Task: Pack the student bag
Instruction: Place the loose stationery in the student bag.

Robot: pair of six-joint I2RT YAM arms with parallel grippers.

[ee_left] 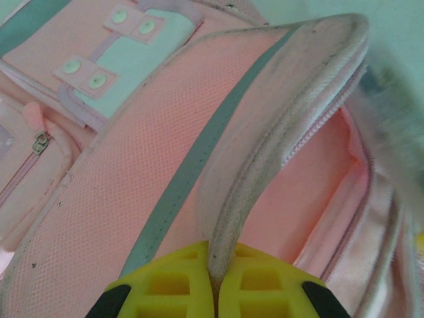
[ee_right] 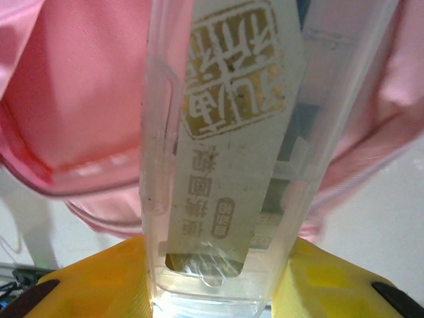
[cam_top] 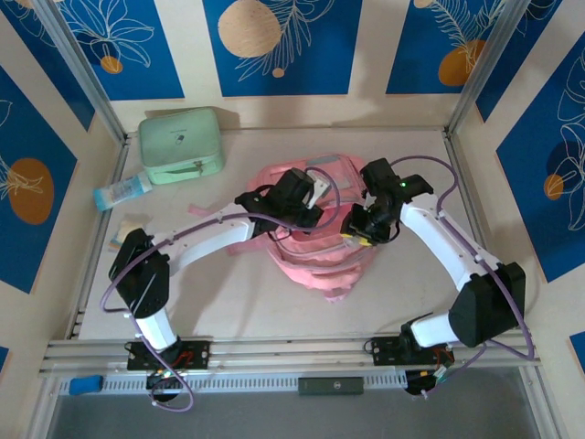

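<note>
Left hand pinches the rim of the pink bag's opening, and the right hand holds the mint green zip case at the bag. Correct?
One thing is wrong. The right hand holds a clear plastic box, as the right wrist view shows. The mint green case sits apart on the table. The left hand does pinch the pink bag rim.
</note>
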